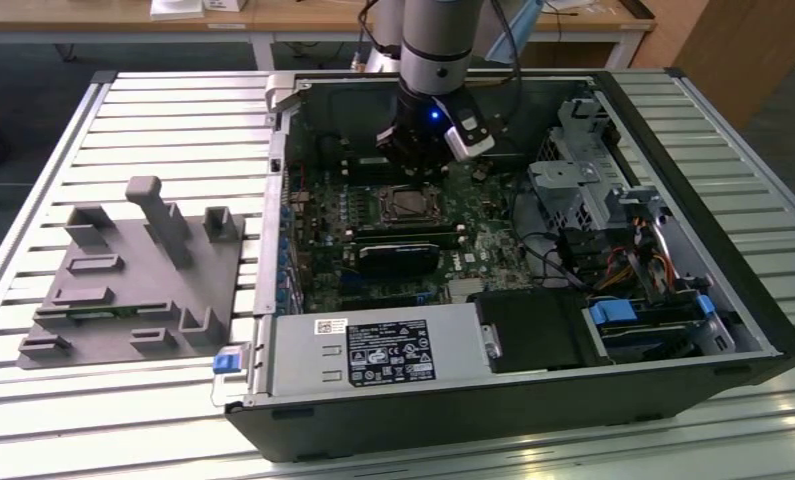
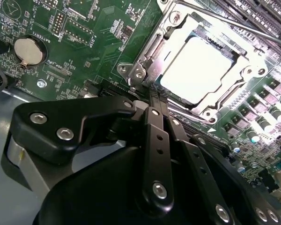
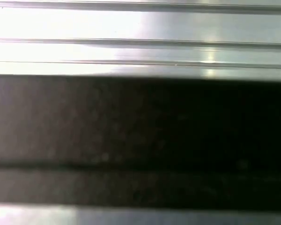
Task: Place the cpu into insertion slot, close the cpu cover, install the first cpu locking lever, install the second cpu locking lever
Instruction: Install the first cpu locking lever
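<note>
one cpu [image 2: 199,69], one cpu cover [image 2: 174,29], one coin battery [image 2: 29,51], one grey fixture block [image 1: 137,275]

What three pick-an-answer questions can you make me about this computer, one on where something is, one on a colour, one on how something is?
1. Where is the tool?
A. At the edge of the insertion slot
B. Over the grey rack on the table
C. On the labelled power box

2. What colour is the circuit board?
A. Red
B. Green
C. Yellow

3. How is the cpu?
A. Held up in the tool
B. Lying on the table
C. Seated in the slot, with the cpu cover down around it

Answers:
1 A: the second wrist view shows its tips right by the slot's rim.
2 B: the board looks green in the exterior view and the second wrist view.
3 C: its pale top shows through the cover's window.
</note>
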{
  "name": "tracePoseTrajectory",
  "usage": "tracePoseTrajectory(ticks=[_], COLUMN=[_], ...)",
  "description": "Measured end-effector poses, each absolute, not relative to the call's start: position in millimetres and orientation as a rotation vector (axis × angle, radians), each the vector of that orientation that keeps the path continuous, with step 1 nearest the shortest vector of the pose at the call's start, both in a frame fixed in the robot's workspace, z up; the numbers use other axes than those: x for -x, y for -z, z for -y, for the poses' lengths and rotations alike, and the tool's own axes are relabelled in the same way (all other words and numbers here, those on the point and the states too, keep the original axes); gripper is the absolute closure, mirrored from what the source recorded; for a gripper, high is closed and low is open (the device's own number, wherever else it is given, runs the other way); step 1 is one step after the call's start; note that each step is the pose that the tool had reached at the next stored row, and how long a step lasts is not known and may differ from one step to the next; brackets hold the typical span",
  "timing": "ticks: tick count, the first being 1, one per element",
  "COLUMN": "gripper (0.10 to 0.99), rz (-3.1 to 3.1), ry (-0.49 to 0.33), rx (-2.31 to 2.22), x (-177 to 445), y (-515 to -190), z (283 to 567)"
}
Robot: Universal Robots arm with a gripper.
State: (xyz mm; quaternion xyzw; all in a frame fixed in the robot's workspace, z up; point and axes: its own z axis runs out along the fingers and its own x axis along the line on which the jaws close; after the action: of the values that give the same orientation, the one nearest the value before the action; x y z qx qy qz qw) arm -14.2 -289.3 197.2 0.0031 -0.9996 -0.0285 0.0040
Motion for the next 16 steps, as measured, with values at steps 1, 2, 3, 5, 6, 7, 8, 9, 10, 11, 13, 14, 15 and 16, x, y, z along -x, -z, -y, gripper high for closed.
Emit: tracePoseTrajectory(ticks=[1,2,3,5,6,7,8,9,10,11,13,14,15,16], gripper=[0.980,0.980,0.980,0.980,0.980,0.980,0.980,0.980,0.980,0.980,0.980,0.980,0.980,0.980], rz=[3.133,3.132,3.132,3.132,3.132,3.132,3.132,3.132,3.132,3.132,3.131,3.131,3.131,3.130], ry=[0.091,0.090,0.089,0.089,0.090,0.091,0.091,0.092,0.093,0.096,0.110,0.120,0.128,0.133], rx=[-0.010,-0.010,-0.010,-0.010,-0.010,-0.009,-0.010,-0.010,-0.010,-0.010,-0.010,-0.010,-0.010,-0.010], x=[14.1,14.2,14.3,14.3,14.3,14.3,14.4,14.7,15.0,15.4,16.2,16.4,16.6,16.6], y=[-198.5,-200.8,-203.0,-206.3,-207.4,-207.9,-208.0,-208.1,-208.3,-208.6,-209.2,-209.5,-209.8,-209.9], z=[289.1,289.2,289.3,289.3,289.3,289.3,289.2,289.2,289.3,289.3,289.3,289.3,289.3,289.3])
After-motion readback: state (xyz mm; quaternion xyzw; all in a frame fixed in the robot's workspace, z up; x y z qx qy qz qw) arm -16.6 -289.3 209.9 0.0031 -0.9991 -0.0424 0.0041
